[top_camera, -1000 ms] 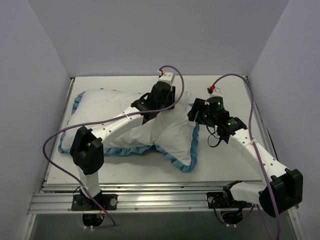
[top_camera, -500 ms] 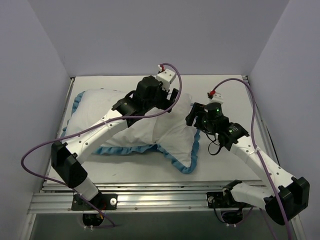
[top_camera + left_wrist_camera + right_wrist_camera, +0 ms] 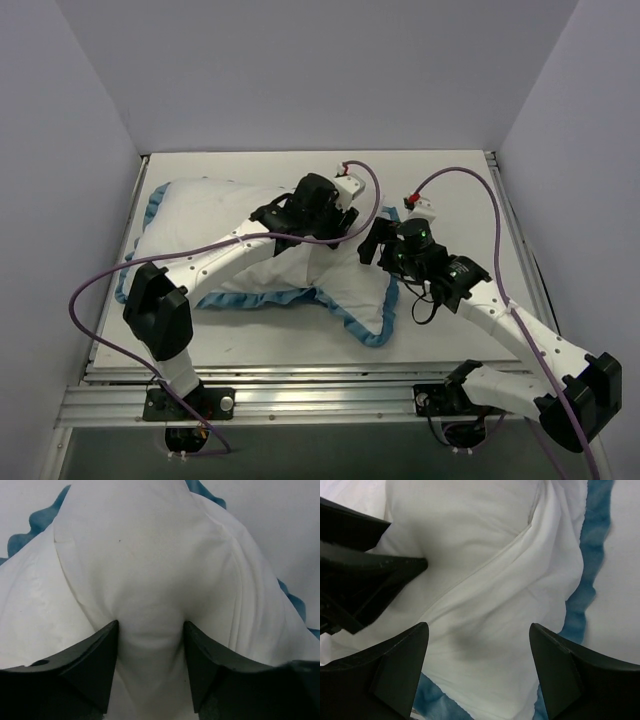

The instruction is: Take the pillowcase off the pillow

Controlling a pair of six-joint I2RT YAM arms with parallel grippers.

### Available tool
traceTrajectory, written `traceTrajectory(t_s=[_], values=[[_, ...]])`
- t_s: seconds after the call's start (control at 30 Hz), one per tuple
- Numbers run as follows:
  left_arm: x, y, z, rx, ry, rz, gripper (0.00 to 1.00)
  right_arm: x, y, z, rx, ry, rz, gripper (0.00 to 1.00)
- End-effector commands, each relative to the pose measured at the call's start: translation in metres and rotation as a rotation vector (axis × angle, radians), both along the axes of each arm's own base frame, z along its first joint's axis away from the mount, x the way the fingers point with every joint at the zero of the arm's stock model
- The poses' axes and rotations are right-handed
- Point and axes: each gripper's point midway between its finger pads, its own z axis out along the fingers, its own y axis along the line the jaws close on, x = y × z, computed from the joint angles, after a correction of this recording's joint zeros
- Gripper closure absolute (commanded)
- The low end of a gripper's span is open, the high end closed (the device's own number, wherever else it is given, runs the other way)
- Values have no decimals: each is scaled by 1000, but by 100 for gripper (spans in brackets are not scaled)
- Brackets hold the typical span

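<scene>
Pillowcase (image 3: 350,290) still on the pillow, left jaws straddling a fold — right jaws apart

Enclosure is three plain matte walls: back wall (image 3: 320,70), left wall (image 3: 55,200), right wall (image 3: 590,150), all pale lilac-grey. They box in a white table (image 3: 450,335) on three sides, and the side walls slope outward toward the camera. Near edge of the table: a silver aluminium rail (image 3: 330,400) of slotted profile, running almost the full width. Below the rail there's a dull grey-green surface (image 3: 320,455) — can't tell if it's floor or a panel. Light is soft and even from above; shadows on the tabletop are faint, with slight glare on the rail.
</scene>
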Motion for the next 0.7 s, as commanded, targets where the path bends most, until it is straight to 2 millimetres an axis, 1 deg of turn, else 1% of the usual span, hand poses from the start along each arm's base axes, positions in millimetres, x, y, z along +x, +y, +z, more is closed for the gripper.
traceTrajectory(t_s=[0.0, 0.03, 0.07, 0.13, 0.17, 0.2, 0.23, 0.3, 0.4, 0.43, 0.47, 0.57, 0.63, 0.67], values=[[6, -7, -2, -58, 31, 11, 42, 7, 8, 3, -7, -26, -43, 23], [7, -8, -4, -66, 40, 22, 51, 8, 10, 4, -1, -28, -51, 23], [8, -8, -5, -71, 42, 27, 68, 10, 12, 4, -4, -32, -58, 23], [4, -11, -10, -89, 74, 23, 84, 13, 19, 2, -6, -38, -56, 24], [3, -13, -9, -102, 82, 18, 96, 15, 21, 2, -7, -40, -57, 24], [2, -13, -10, -109, 91, 19, 97, 19, 22, -2, -23, -39, -65, 24], [0, -14, -12, -119, 106, 26, 98, 21, 24, -1, -28, -48, -69, 24], [-2, -18, -10, -147, 113, 20, 98, 26, 26, 0, -40, -62, -83, 24], [-4, -19, -13, -164, 132, 32, 98, 36, 28, 7, -41, -84, -104, 24], [-4, -19, -15, -167, 137, 38, 98, 39, 29, 13, -41, -96, -116, 24], [-4, -19, -16, -167, 139, 41, 98, 40, 28, 15, -44, -98, -125, 24], [-3, -17, -17, -165, 138, 55, 98, 45, 24, 7, -78, -83, -162, 24], [-2, -16, -15, -170, 134, 66, 98, 46, 23, -5, -99, -65, -169, 24], [-1, -16, -14, -172, 132, 71, 98, 45, 21, -15, -115, -48, -172, 24]])
